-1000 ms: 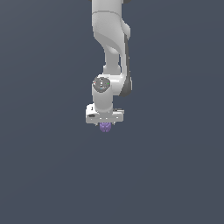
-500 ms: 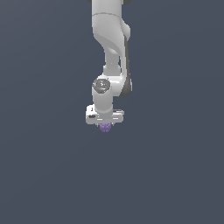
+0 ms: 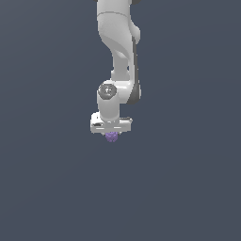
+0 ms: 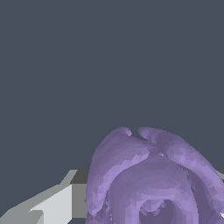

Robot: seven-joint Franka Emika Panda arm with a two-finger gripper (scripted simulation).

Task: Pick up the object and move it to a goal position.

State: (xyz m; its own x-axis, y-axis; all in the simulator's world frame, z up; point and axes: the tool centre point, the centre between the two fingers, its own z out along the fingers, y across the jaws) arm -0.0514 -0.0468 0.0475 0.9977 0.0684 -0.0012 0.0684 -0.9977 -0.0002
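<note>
The purple lumpy object (image 3: pixel 111 137) pokes out just below my white gripper (image 3: pixel 111 135) in the middle of the exterior view. The gripper hangs straight down from the arm and is shut on the object. In the wrist view the object (image 4: pixel 148 179) fills the foreground, with swirled rounded lobes. One pale grey finger (image 4: pixel 57 203) shows pressed beside it; the other finger is hidden behind the object.
A plain dark grey-blue surface (image 3: pixel 188 188) fills both views. The white arm (image 3: pixel 120 56) rises to the top edge of the exterior view. No other objects or edges show.
The gripper with the purple object has shifted very slightly toward the exterior view's left. The grip on the object is unchanged.
</note>
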